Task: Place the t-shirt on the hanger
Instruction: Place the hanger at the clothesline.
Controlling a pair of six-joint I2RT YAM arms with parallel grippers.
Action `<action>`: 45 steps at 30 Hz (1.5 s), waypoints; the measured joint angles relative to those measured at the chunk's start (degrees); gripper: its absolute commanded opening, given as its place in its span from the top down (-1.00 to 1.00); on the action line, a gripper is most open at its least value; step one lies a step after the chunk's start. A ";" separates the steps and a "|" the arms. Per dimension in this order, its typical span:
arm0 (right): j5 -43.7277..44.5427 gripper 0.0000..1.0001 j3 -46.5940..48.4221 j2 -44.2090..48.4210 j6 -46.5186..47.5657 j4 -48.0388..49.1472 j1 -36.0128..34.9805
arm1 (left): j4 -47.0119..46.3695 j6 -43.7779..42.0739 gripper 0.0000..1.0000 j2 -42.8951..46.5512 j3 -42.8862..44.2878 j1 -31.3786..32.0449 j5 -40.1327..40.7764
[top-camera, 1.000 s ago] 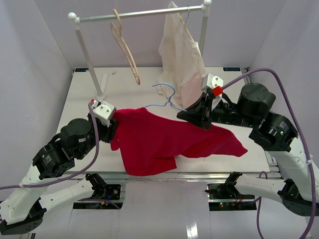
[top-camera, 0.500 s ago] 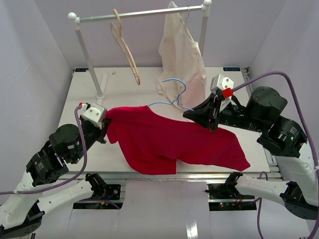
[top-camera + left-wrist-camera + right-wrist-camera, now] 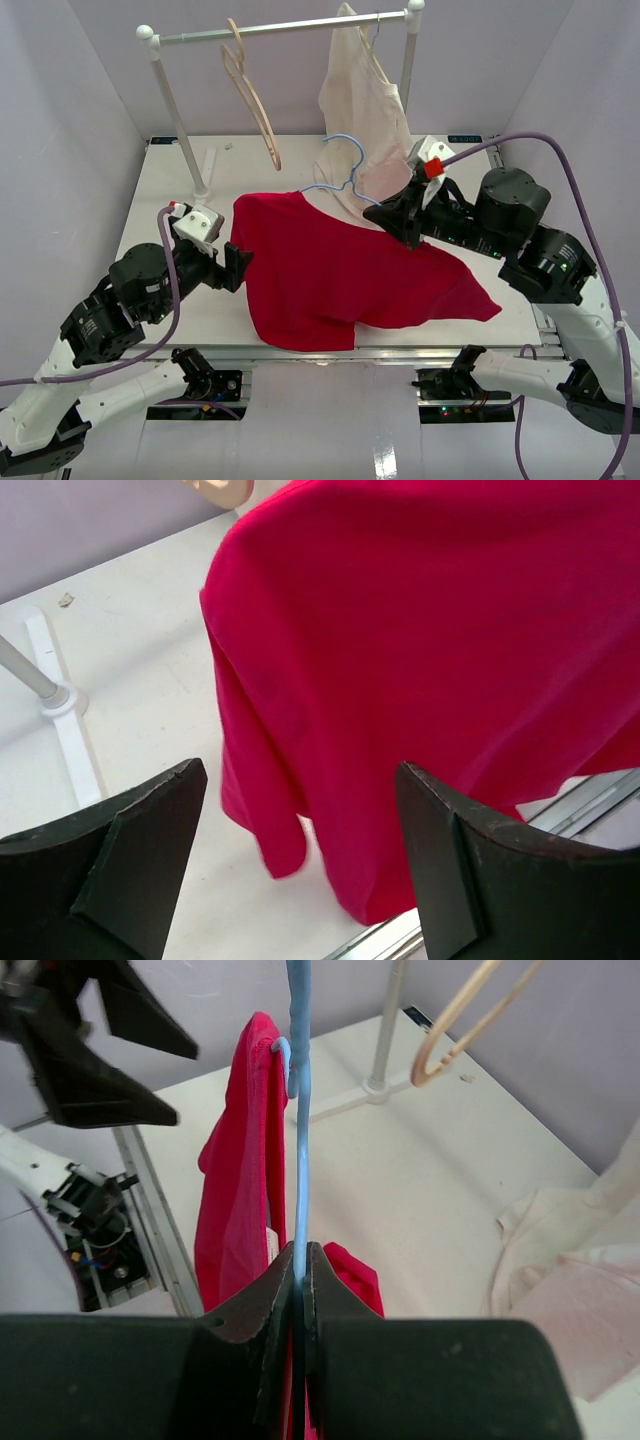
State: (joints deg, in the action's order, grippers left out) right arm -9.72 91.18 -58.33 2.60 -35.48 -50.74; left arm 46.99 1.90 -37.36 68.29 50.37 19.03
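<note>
From above, the t-shirt [image 3: 340, 275] lay spread over the near half of the table [image 3: 170, 190], its collar end lifted toward the hanger [image 3: 349, 185]; the right gripper [image 3: 395, 222] held that hanger up off the table, probably so the cloth could drape from the wire; the left gripper [image 3: 238, 268] stood just beside the shirt's left edge, its fingers spread and holding nothing.

In the left wrist view, both fingers [image 3: 130, 860] stood wide apart with the t-shirt [image 3: 450, 630] beyond them, untouched; a sleeve hung toward the table edge, which suggests that shoulder was already seated.

In the right wrist view, the right gripper [image 3: 300, 1260] had its fingers pressed together on the hanger [image 3: 298, 1110], the wire running straight up from the pinch; the t-shirt [image 3: 235, 1190] hung beside the wire, touching its bent end.

Counted: two garments, the red one and a cream garment [image 3: 360, 110] on the rail [image 3: 280, 28]; two hangers plainly seen, the blue one and a wooden hanger [image 3: 255, 100]; two grippers.
</note>
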 measured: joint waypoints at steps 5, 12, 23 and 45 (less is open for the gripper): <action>8.85 0.85 0.02 -3.63 -0.75 -0.64 0.00 | -4.05 6.75 -0.96 2.04 -0.20 0.00 -2.49; 19.29 0.85 3.22 -11.77 -1.39 -2.95 0.00 | -13.34 15.84 -0.96 2.77 -8.86 0.00 -9.94; 30.48 0.85 22.56 -29.23 -1.61 -8.50 0.10 | -22.69 21.19 -0.96 4.38 -24.00 0.00 -4.06; 32.20 0.85 12.67 -25.72 -0.68 -4.51 2.40 | -20.51 19.21 -0.96 14.07 -23.25 0.00 -2.15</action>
State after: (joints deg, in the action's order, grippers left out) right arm 22.48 103.84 -84.05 1.92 -39.98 -48.34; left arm 26.48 21.11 -23.29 45.04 50.37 16.88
